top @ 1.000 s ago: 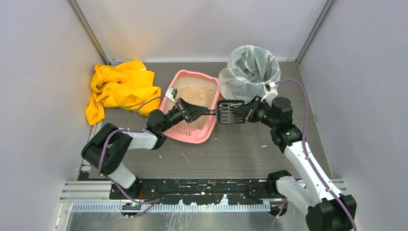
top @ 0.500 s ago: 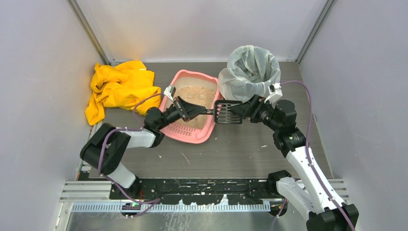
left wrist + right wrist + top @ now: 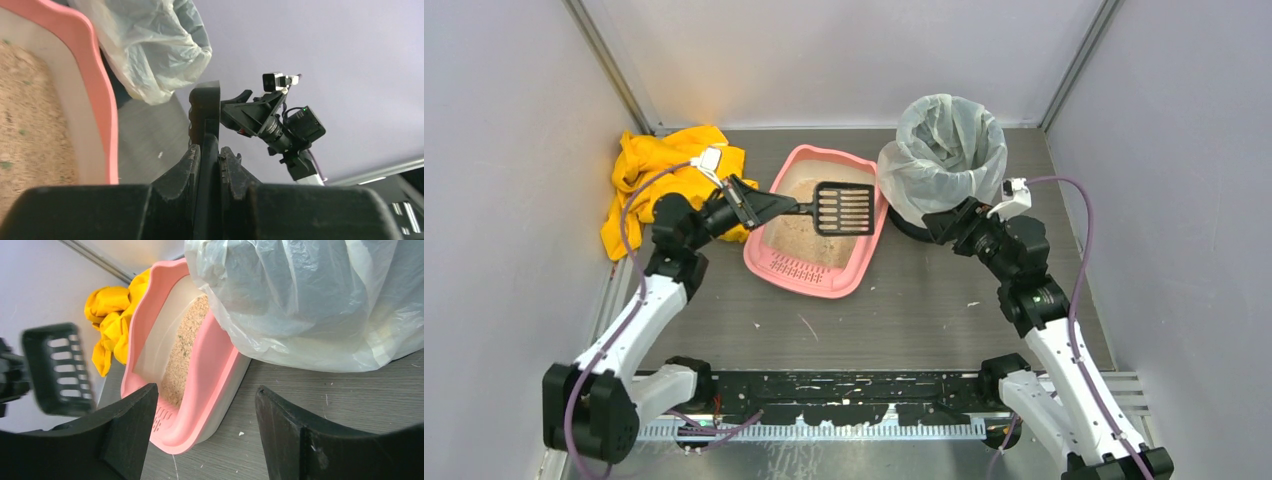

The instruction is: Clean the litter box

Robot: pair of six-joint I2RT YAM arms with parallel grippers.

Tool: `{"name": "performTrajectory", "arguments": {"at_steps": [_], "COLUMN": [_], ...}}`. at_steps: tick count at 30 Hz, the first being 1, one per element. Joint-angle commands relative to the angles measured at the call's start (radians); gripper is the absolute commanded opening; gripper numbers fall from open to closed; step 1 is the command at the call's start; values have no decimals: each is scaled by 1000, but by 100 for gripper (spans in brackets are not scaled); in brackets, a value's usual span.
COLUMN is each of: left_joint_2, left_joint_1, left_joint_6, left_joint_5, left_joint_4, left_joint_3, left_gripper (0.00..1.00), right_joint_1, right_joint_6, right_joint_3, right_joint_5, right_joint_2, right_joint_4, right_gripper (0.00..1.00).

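Now that the right gripper (image 3: pixel 942 220) has released the scoop (image 3: pixel 844 208), the top view shows the left gripper (image 3: pixel 762 205) alone holding it over the litter box (image 3: pixel 829 287) on the table (image 3: pixel 904 310). In the left wrist view, fingers (image 3: pixel 185 165) clamp its handle. In the right wrist view, the jaws gape empty, so scooping can probably begin.

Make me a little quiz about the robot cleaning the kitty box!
1. Which gripper holds the black scoop?
2. The litter box is: A pink, B blue, C green.
3. True or false: the right gripper is shut.

Key: 1, the left gripper. 2, A. 3, false: it is open and holds nothing.
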Motion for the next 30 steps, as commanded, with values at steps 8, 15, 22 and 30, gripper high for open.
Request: {"name": "performTrajectory", "arguments": {"at_steps": [8,15,22,30], "left_joint_2": [22,108,73,11], "left_joint_1": [57,97,197,227], "left_joint_6": [499,572,522,553], "left_joint_5": [-75,-166,-170,-253], "left_joint_4": [-793,-887,-847,-911], "left_joint_3": [299,416,456,533], "left_gripper": [0,0,0,0], "right_joint_1": [3,141,331,480], "right_joint_6": [-9,-78,-113,-144], "right_joint_3": [55,151,243,364], "right_joint_5": [-133,-112,-51,-1], "right_joint_2": [175,284,471,718], "right_joint_4": [120,65,64,95], "right_gripper": [75,71,27,1]}}
